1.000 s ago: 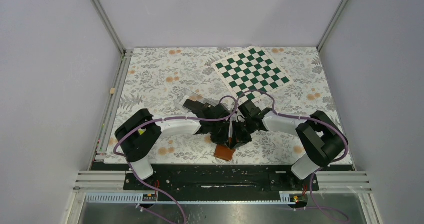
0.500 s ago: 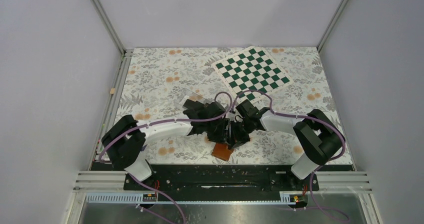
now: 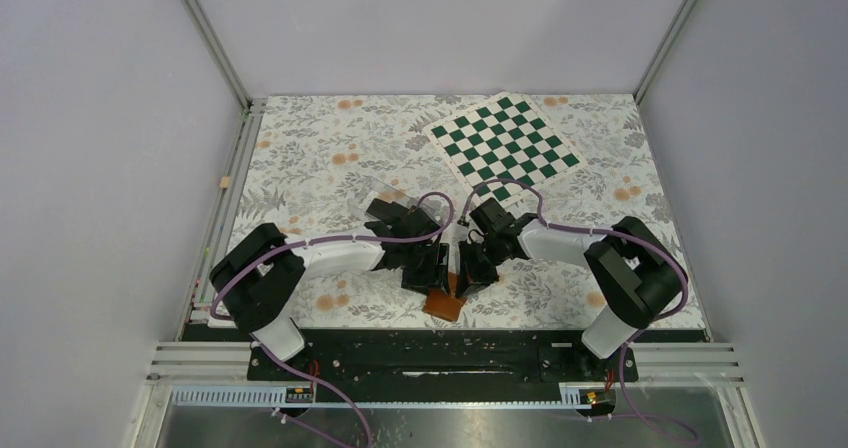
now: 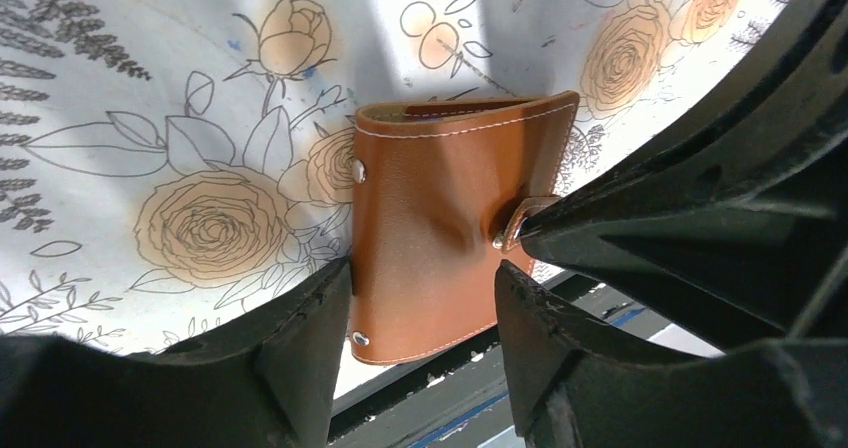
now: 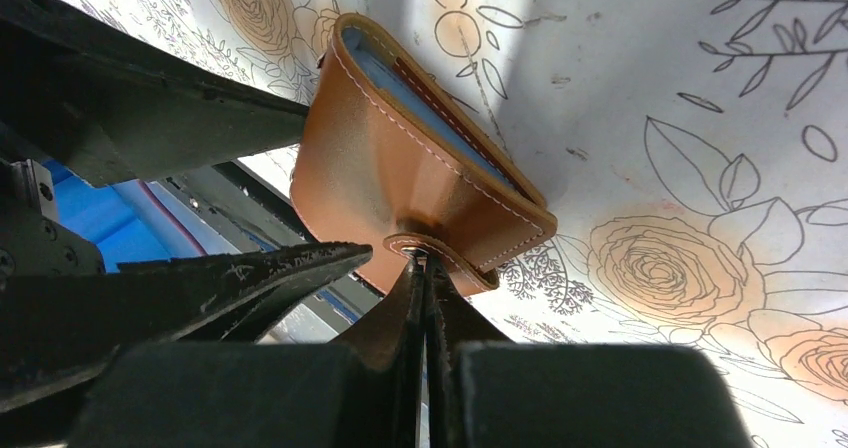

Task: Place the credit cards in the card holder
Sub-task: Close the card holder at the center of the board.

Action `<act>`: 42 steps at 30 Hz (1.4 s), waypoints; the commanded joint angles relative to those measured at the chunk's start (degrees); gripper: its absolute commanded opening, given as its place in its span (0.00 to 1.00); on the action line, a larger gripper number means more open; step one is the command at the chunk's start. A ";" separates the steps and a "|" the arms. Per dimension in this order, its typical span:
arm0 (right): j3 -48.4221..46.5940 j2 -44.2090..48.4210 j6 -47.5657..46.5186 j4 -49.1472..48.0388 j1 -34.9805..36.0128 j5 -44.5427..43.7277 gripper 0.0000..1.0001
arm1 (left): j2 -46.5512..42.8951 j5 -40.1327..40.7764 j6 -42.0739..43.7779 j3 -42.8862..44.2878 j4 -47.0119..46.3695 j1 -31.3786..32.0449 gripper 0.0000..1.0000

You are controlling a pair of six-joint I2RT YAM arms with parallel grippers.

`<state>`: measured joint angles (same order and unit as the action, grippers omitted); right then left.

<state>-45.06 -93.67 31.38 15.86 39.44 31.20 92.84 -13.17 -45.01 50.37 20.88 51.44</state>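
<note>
The tan-brown card holder (image 3: 443, 305) lies folded at the table's near edge, with pale blue sleeves showing at its open side (image 5: 400, 188). My left gripper (image 4: 422, 273) stands open, one finger on each side of the card holder (image 4: 440, 228) without squeezing it. My right gripper (image 5: 422, 253) is shut, its tips pinching the snap tab (image 5: 420, 241), which stands pulled out from the cover. Both grippers meet above the holder in the top view, the left (image 3: 430, 271) and the right (image 3: 468, 271). A dark stack, the credit cards (image 3: 384, 210), sits behind the left arm.
A clear plastic box (image 3: 375, 190) lies just behind the dark stack. A green-and-white checkerboard (image 3: 505, 148) lies at the back right. The black base rail (image 3: 440, 353) runs right below the card holder. Grey walls enclose the flowered table.
My left gripper has gone from shut to open and now straddles the card holder. The left arm's elbow has shifted left. The right gripper has stayed shut at the tab.
</note>
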 commanded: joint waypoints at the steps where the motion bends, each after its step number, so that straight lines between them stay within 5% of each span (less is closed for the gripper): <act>1: -1.78 -1.46 -0.19 -0.07 0.71 -0.38 0.00 | 1.54 -3.21 0.28 1.16 -2.69 -0.28 0.56; 16: -2.93 -2.55 0.22 -0.68 1.01 1.04 0.00 | -0.06 -5.42 -2.51 -2.11 -9.31 -0.21 0.57; 42: -4.15 -7.98 0.07 3.04 1.34 -1.96 0.00 | 8.95 -1.51 -2.99 2.54 -3.57 1.39 0.54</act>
<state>-49.04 -98.26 31.64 19.25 39.48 34.17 95.92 -16.08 -47.62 52.27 21.63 50.50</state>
